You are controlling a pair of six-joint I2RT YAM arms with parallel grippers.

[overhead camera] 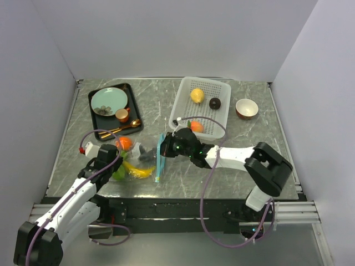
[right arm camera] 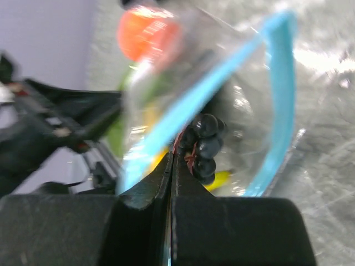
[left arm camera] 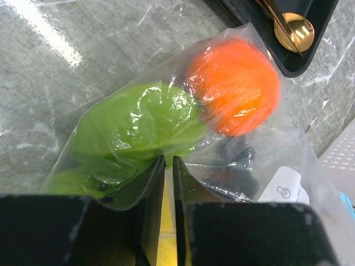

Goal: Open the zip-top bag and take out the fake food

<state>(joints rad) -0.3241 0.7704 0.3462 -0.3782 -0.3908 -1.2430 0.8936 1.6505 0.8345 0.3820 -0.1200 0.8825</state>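
1. Your tabletop (overhead camera: 155,100) is grey marble, walled in at the back and on both sides.
2. The white basket (overhead camera: 219,88) sits at the far edge, right of centre. You see a lemon (overhead camera: 197,95) and a dark ball (overhead camera: 215,103) in it, and a peach (overhead camera: 196,126) at its near end.
3. The black tray (overhead camera: 131,102) lies at the far left, carrying a green plate (overhead camera: 109,102) and a small orange cup (overhead camera: 122,115). A gold spoon (left arm camera: 294,30) lies at its near end.
4. The bag (overhead camera: 143,157) lies by the near edge, left of centre, between your two arms. Its blue strip faces right and gapes as an open loop.
5. Your right claw (right arm camera: 172,158) is squeezed together on the stem of the black grapes.
6. Your left claw (left arm camera: 168,160) pinches the clear film at the bag's opposite end, with only a slit between its jaws.
7. A red bowl (overhead camera: 247,108) stands just right of the basket.
8. Inside the bag you have an orange (left arm camera: 233,86), a lime (left arm camera: 138,124), a banana (overhead camera: 138,170) and black grapes (right arm camera: 204,147), the grapes nearest the mouth.
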